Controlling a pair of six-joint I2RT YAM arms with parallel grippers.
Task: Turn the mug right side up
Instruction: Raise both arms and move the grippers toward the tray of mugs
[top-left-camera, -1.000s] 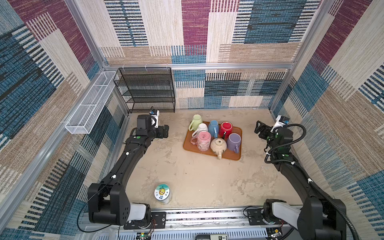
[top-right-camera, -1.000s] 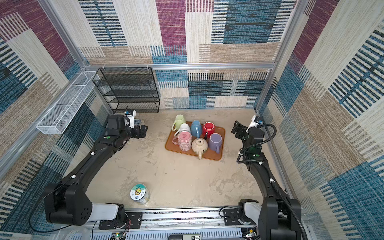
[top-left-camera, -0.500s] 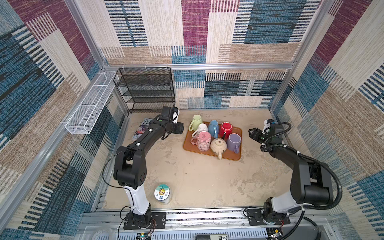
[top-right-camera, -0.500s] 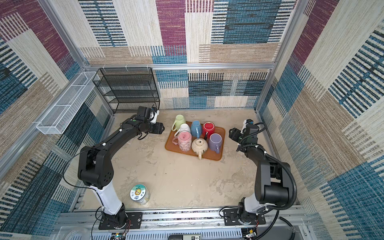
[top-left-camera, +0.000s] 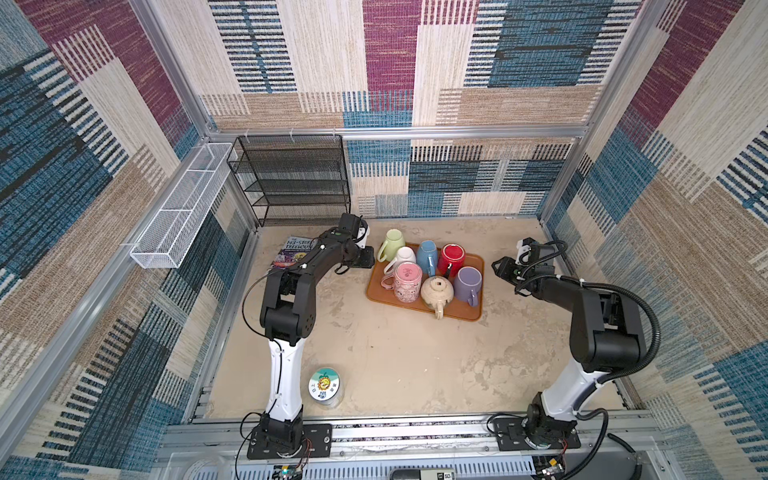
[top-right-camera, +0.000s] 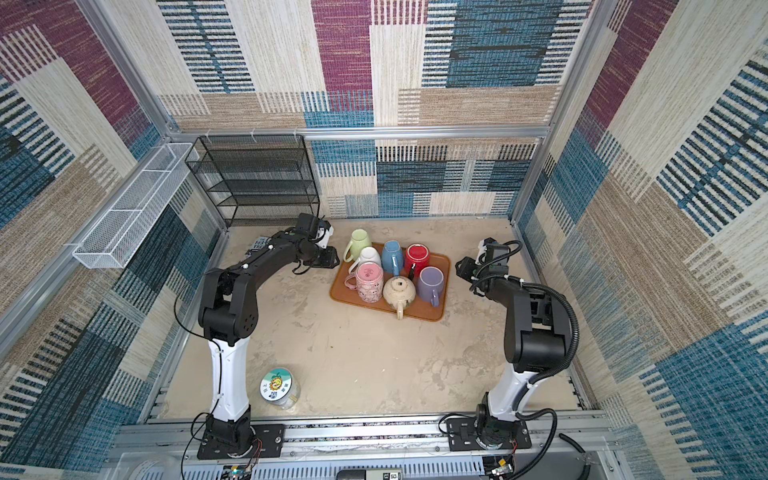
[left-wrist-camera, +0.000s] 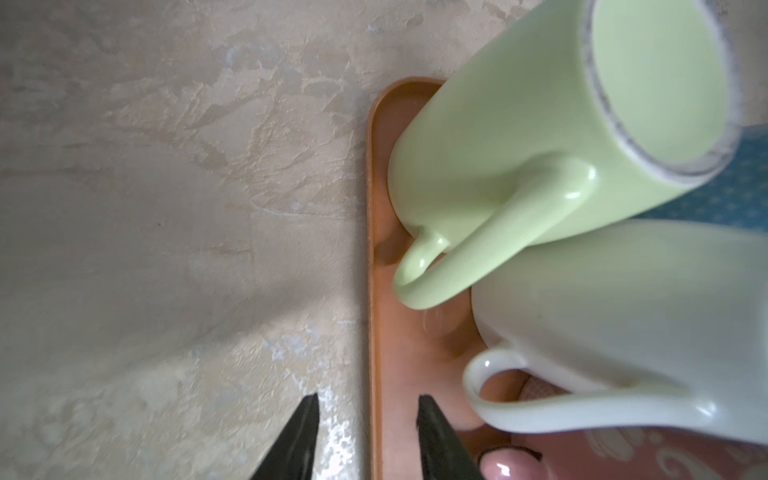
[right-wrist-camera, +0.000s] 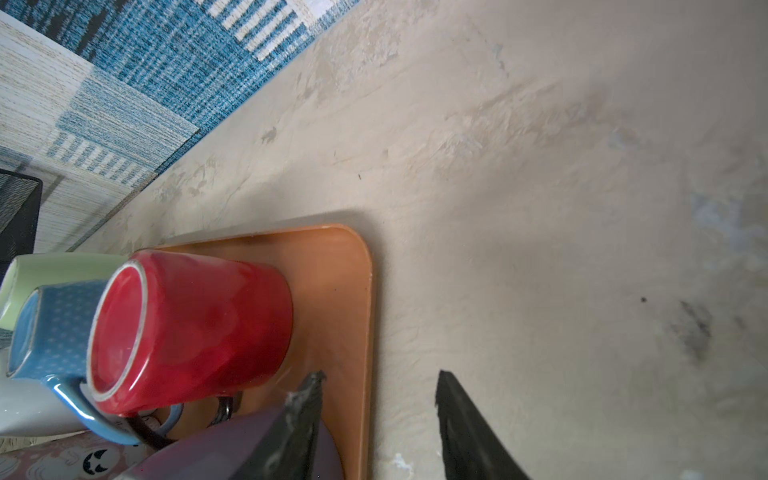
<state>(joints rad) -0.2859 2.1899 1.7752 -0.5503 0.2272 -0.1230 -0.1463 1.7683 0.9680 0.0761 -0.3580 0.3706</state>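
Left wrist view: my left gripper (left-wrist-camera: 365, 401), half open, empty, over tray (left-wrist-camera: 370, 249) rim beside white mug (left-wrist-camera: 623, 324); right gripper (right-wrist-camera: 379, 374) also half open, empty, but just right of the tray.

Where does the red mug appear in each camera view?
Both top views: red mug, upside down, at the orange tray's far right corner, beside the blue mug.
Left wrist: not in it.
Right wrist: red mug beside the blue mug, near the tray's rounded corner.
Shared landmark: the orange tray, visible in all four.

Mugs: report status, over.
Left gripper and right gripper half open, near tray rims. Six mugs upside down, none held. Teapot crowds them.
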